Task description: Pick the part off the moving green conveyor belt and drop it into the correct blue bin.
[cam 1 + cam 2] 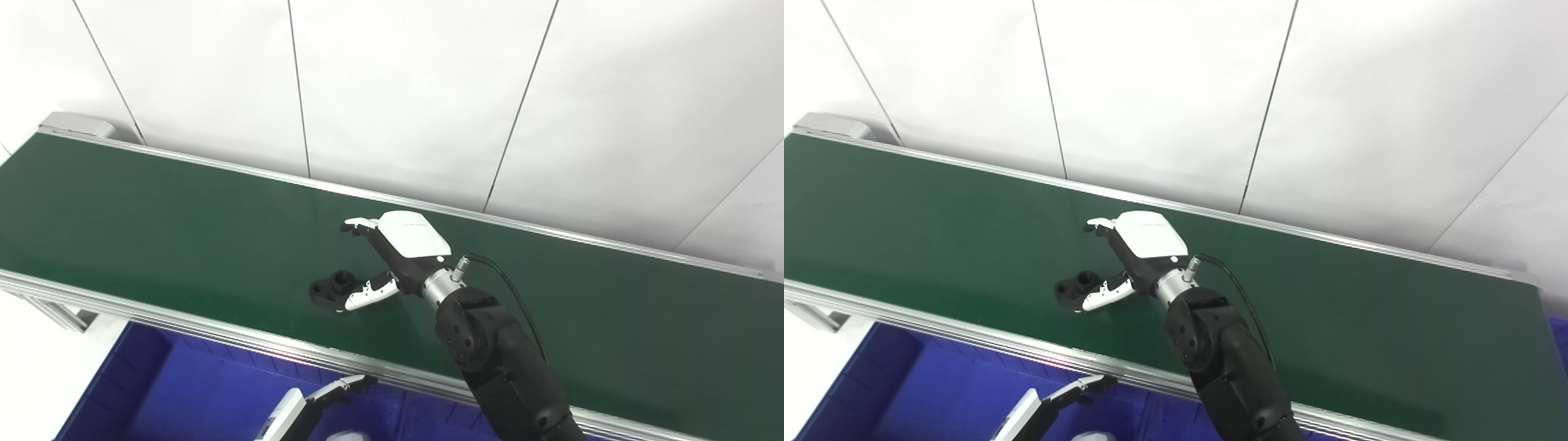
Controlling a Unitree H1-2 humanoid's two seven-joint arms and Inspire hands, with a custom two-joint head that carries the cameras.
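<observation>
One black part (334, 288) on the belt (153, 226), beside the right hand's (392, 257) spread fingers (367, 295).

Bright, even light; both views sharp. A faint sheen lies on the belt (184, 226) beyond the right hand (392, 257).

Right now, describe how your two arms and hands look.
The right hand has a glossy white back plate, black palm and white-tipped fingers. A silver wrist collar joins it to a bulky black forearm, with a thin black cable looping from the wrist. The left hand, low in the view, shows a white casing and dark fingers.
</observation>
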